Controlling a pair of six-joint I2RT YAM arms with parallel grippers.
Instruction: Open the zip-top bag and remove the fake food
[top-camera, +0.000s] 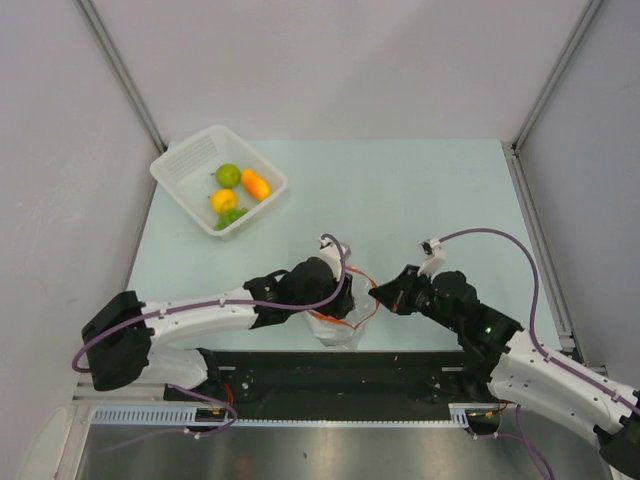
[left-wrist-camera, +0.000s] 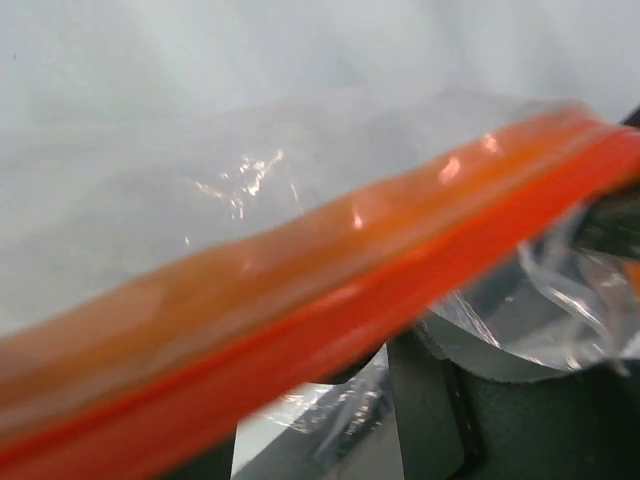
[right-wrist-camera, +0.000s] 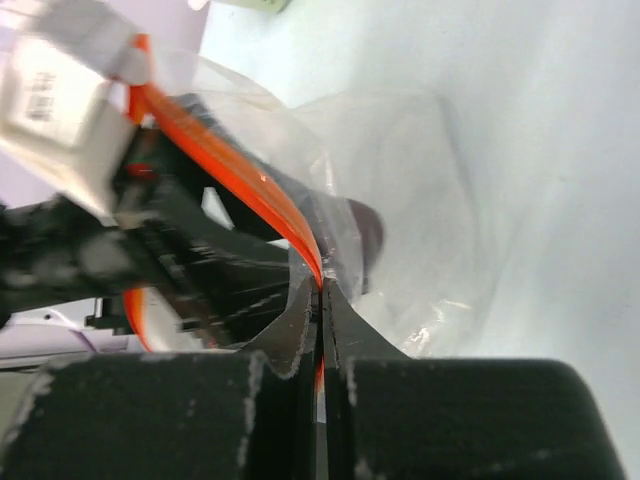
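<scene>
Pale green counter (top-camera: 420, 190) sits between grey walls. At the middle of its near edge, the clear bag (top-camera: 341, 328) is between the two arms. The right gripper (right-wrist-camera: 321, 288) is squeezed tight on the bag's orange zip strip (right-wrist-camera: 245, 185). The left gripper (top-camera: 338, 288) is at the other side of the bag's top, but I cannot tell if it is pinching. A small dark round thing (right-wrist-camera: 366, 232) shows through the plastic. Near the far left corner, a white basket (top-camera: 178, 160) holds toy food (top-camera: 229, 176): green, yellow and orange pieces.
</scene>
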